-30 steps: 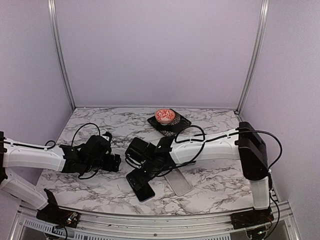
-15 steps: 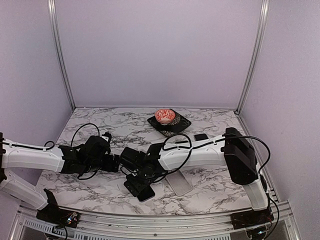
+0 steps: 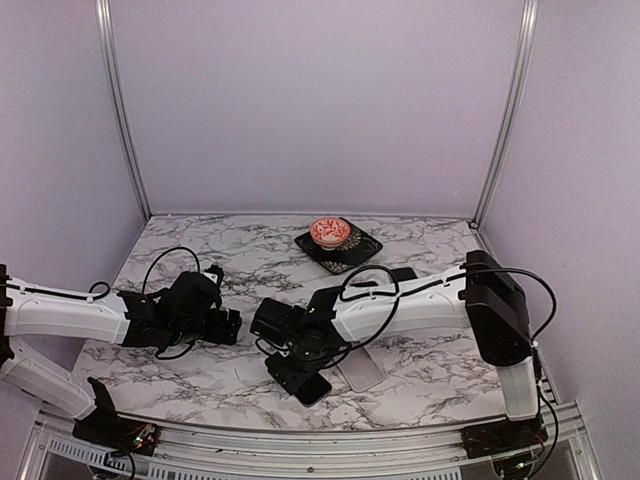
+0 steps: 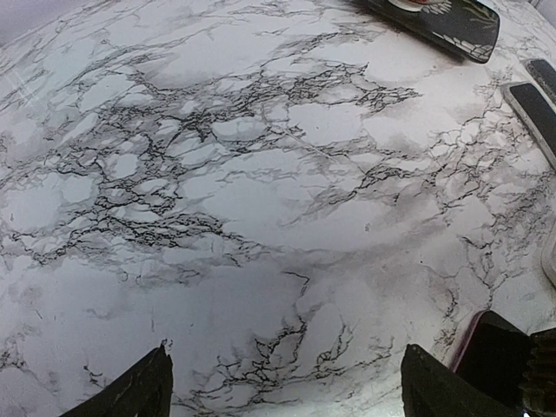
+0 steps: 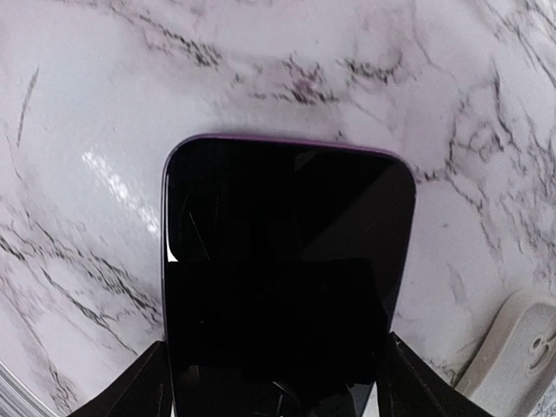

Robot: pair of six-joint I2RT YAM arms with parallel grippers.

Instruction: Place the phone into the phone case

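Note:
The black phone (image 5: 278, 261) with a purple edge lies flat on the marble, held between the fingers of my right gripper (image 5: 274, 387), which is shut on its two long sides. In the top view the phone (image 3: 306, 386) is near the front edge under the right gripper (image 3: 298, 355). The clear phone case (image 3: 358, 368) lies empty just to the phone's right, and its corner shows in the right wrist view (image 5: 521, 356). My left gripper (image 3: 226, 327) is open and empty, low over bare marble (image 4: 287, 395), left of the phone.
A red patterned bowl (image 3: 330, 231) sits on a dark square plate (image 3: 352, 255) at the back centre. Small dark flat objects (image 3: 401, 273) lie right of the plate; one shows in the left wrist view (image 4: 534, 109). Cables hang off both arms.
My right gripper swung a little left over the phone, then came back right and nearer the front, bringing the phone closer to the case. The left arm has barely moved.

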